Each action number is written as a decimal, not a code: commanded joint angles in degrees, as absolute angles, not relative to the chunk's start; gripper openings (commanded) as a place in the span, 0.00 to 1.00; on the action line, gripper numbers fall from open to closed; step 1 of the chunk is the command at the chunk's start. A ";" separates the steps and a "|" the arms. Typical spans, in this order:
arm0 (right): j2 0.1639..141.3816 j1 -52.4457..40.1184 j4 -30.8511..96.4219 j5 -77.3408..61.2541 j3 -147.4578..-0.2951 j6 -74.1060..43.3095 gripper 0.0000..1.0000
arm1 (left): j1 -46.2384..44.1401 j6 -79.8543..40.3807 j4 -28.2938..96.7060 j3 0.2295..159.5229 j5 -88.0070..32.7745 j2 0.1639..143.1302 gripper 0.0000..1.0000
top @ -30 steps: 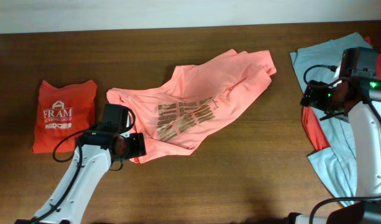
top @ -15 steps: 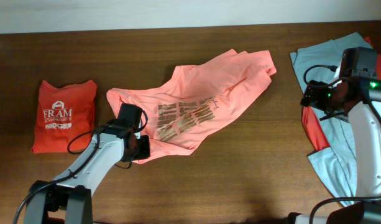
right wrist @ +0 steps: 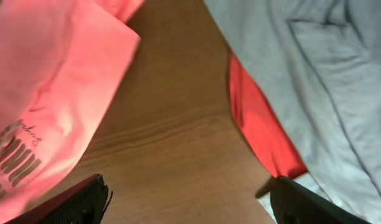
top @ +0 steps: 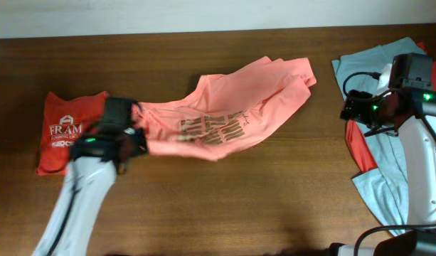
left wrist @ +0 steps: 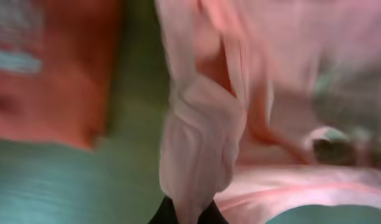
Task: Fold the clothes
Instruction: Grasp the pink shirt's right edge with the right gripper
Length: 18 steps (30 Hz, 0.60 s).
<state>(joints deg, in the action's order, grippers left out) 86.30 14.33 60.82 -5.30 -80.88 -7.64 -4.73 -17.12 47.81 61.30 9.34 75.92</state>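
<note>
The salmon-pink T-shirt [top: 232, 107] lies crumpled across the table's middle, its olive-brown print facing up. My left gripper [top: 134, 141] is shut on its lower left edge, right beside the folded orange-red "FRAM" shirt [top: 65, 131]. In the left wrist view, which is blurred, a bunch of pink fabric [left wrist: 199, 143] rises from my shut left gripper [left wrist: 185, 218]. My right gripper [top: 349, 110] hovers open over bare wood between the salmon shirt and a pile of grey-blue [top: 381, 188] and red [top: 360, 149] shirts. Nothing sits in the right gripper [right wrist: 190, 205].
The right wrist view shows the salmon shirt's corner [right wrist: 47, 93] at left, with the red shirt [right wrist: 258, 118] and grey-blue shirt [right wrist: 314, 74] at right. The brown wooden table [top: 274, 199] runs to a pale wall at the back.
My left gripper shut on the salmon shirt's lower left edge and lifted it. The right arm hardly moved.
</note>
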 commanded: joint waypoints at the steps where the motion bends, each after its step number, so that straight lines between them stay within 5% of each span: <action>1: 88.86 13.32 59.77 -11.27 -81.10 -3.57 0.88 | -0.05 -17.04 48.47 63.68 11.81 69.80 0.00; 18: 117.03 -2.55 40.77 -14.85 -81.06 -0.40 0.84 | 1.41 -17.04 49.80 63.68 11.40 67.81 0.01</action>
<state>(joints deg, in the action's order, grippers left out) 114.61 -0.99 41.89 -13.96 -80.88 -0.99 1.10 -17.12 49.91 63.40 10.98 68.03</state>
